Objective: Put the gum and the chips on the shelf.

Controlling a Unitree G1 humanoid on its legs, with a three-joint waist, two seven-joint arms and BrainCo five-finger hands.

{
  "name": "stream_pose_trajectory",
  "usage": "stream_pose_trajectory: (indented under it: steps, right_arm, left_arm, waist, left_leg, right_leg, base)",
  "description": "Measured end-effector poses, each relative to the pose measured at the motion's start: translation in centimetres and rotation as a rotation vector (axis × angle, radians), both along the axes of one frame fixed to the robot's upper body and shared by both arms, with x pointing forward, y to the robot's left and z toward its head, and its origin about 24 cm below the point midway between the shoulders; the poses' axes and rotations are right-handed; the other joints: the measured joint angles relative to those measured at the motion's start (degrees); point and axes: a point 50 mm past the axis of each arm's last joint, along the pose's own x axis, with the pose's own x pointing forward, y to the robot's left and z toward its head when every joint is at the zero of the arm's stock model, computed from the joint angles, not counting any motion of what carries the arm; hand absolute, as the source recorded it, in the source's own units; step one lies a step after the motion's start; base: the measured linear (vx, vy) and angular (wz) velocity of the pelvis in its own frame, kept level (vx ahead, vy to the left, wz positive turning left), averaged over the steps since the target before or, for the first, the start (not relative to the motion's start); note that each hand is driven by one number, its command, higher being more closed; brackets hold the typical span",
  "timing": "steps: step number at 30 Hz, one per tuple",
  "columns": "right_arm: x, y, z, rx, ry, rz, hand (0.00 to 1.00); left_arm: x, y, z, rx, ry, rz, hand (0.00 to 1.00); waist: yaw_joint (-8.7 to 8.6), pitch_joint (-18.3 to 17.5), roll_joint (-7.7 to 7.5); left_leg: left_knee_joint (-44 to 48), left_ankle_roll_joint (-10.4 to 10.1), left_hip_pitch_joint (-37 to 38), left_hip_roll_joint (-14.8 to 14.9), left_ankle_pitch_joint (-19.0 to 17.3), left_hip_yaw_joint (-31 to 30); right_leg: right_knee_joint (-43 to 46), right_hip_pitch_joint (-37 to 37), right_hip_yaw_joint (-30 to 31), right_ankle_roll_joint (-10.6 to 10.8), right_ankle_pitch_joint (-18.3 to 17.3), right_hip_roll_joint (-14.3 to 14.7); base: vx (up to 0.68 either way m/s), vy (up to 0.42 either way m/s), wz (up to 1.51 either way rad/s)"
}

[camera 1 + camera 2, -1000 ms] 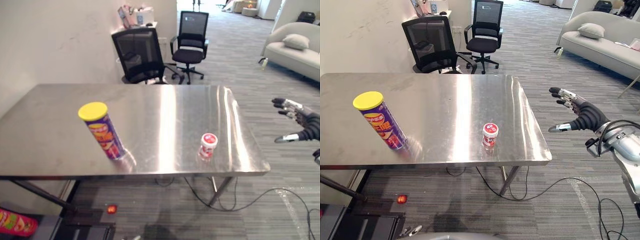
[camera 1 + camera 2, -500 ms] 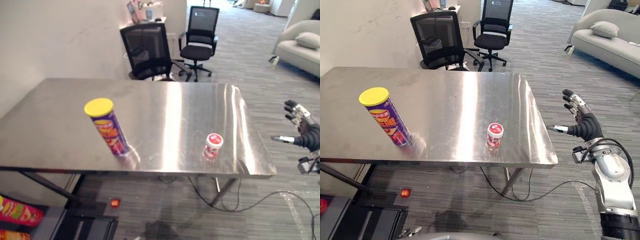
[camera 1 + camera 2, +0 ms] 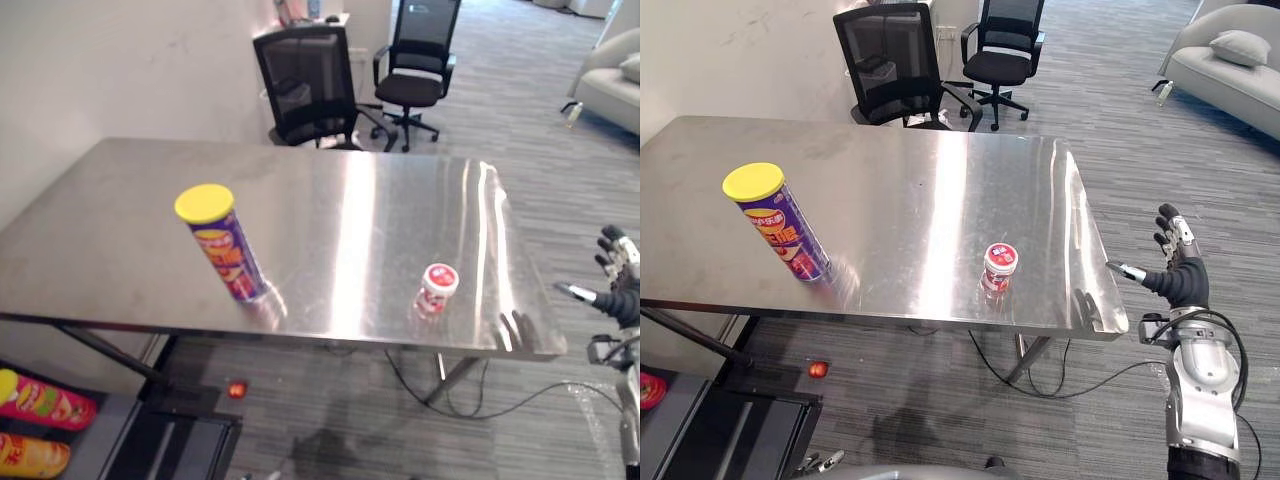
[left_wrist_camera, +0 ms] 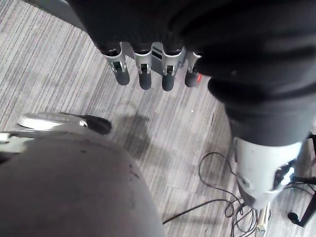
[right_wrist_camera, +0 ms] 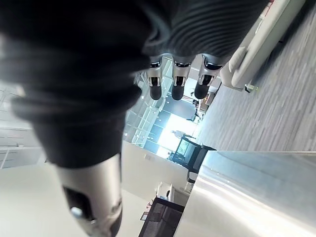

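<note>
An office: swivel chairs [image 3: 1012, 45]; grey carpet [image 3: 1120, 150]; sofa [image 3: 1230, 62].

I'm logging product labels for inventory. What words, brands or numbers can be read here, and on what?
On the chips can: coloured print on its purple side, too blurred to read.
On the gum jar: red and white label, too small to read.
On the pink can and orange can lying below the table: print too blurred to read.
</note>
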Motion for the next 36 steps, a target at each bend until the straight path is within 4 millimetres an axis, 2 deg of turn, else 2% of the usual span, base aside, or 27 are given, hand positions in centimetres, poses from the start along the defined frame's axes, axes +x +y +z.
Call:
stream_pose_trajectory:
  steps: [3,7,8,9,10,16,19,26,27,32,36]
  right_arm:
    - [0.0,0.2,-0.3,-0.003,0.022,0.027,0.00]
    - [0.5,1.5,-1.0,0.000,0.050,0.092,0.00]
    - [0.6,1.8,-1.2,0.000,0.061,0.114,0.00]
    - [0.7,2.1,-1.3,-0.001,0.070,0.134,0.00]
    - [0.8,2.4,-1.5,-0.003,0.079,0.154,0.00]
    - [1.5,4.3,-2.1,-0.027,0.129,0.272,0.00]
    - [1.9,4.5,-1.5,-0.067,0.129,0.304,0.00]
    - [2.8,5.2,-0.6,-0.107,0.109,0.347,0.00]
    - [3.6,6.0,0.4,-0.144,0.071,0.389,0.00]
    - [3.7,6.2,0.5,-0.145,0.063,0.394,0.00]
    - [4.2,6.4,1.5,-0.152,0.010,0.390,0.00]
  left_arm:
    - [0.0,0.1,0.0,0.002,-0.002,-0.001,0.00]
    - [0.3,0.3,0.1,0.009,-0.013,-0.004,0.00]
    - [0.4,0.4,0.2,0.011,-0.014,-0.005,0.00]
    - [0.5,0.4,0.2,0.014,-0.018,-0.006,0.00]
    - [0.7,0.5,0.2,0.017,-0.021,-0.007,0.00]
    - [1.2,0.8,0.4,0.029,-0.041,-0.009,0.00]
    - [1.5,0.7,0.4,0.029,-0.048,-0.008,0.00]
    - [2.1,0.8,0.6,0.039,-0.069,0.022,0.00]
    - [2.7,0.8,0.8,0.053,-0.097,0.032,0.00]
    - [2.7,0.9,0.8,0.052,-0.102,0.046,0.00]
    - [3.2,1.0,0.9,0.053,-0.116,0.064,0.00]
  waist:
    - [0.08,0.2,-0.18]
    - [0.15,1.7,-0.26]
    - [0.20,2.2,-0.99]
    - [0.45,2.3,-0.50]
    - [0.69,2.8,-0.99]
    - [1.68,4.0,-1.73]
    - [1.95,5.5,-1.43]
    - [3.01,7.1,-1.81]
    - [3.23,9.1,-1.71]
    - [3.30,9.5,-1.97]
    - [3.40,10.6,-2.02]
  left_leg:
    - [-0.1,0.0,0.0,0.0,0.0,-0.1]
    - [-0.1,0.0,0.0,0.0,0.0,0.0]
    - [-0.1,0.0,-0.3,0.0,0.0,0.0]
    - [0.0,0.0,-0.4,0.0,0.0,-0.1]
    - [0.0,0.0,-0.8,0.0,0.0,-0.2]
    - [0.1,0.0,-1.5,0.0,0.0,-0.9]
    - [0.5,0.1,-2.2,0.0,0.1,-1.0]
    - [1.3,0.1,-4.6,-0.2,0.5,-1.1]
    - [1.0,-0.1,-7.1,-0.2,2.0,-1.4]
    - [0.3,-0.2,-7.6,-0.3,3.0,-2.3]
    - [-1.1,-0.3,-9.0,-0.3,4.7,-2.9]
  right_leg:
    - [-0.1,0.0,-0.1,0.0,0.0,0.0]
    - [-0.1,0.0,0.0,0.0,0.0,0.0]
    - [-0.1,-0.2,0.0,0.0,0.0,0.0]
    - [-0.1,-0.3,-0.1,-0.1,0.1,0.0]
    - [-0.1,-0.5,-0.1,-0.1,0.1,0.0]
    - [-0.1,-0.8,-0.8,-0.1,0.2,0.0]
    - [-0.2,-1.4,-0.8,-0.2,1.2,0.1]
    - [-0.2,-3.3,-0.8,-0.2,1.6,-0.1]
    - [-0.3,-5.7,-0.9,-0.3,2.2,-0.1]
    - [-0.2,-6.1,-1.2,-0.3,2.2,-0.2]
    - [-0.4,-7.7,-1.8,-0.3,2.8,-0.1]
  base:
    - [0.00,0.000,0.00]
    - [0.00,0.000,0.00]
    - [0.00,0.000,0.00]
    - [0.00,0.000,0.00]
    - [0.00,0.000,0.00]
    - [0.01,0.000,0.07]
    - [0.00,0.003,0.02]
    - [-0.03,-0.003,0.03]
    - [-0.16,-0.038,0.08]
    - [-0.08,-0.017,0.07]
    - [-0.07,-0.011,0.11]
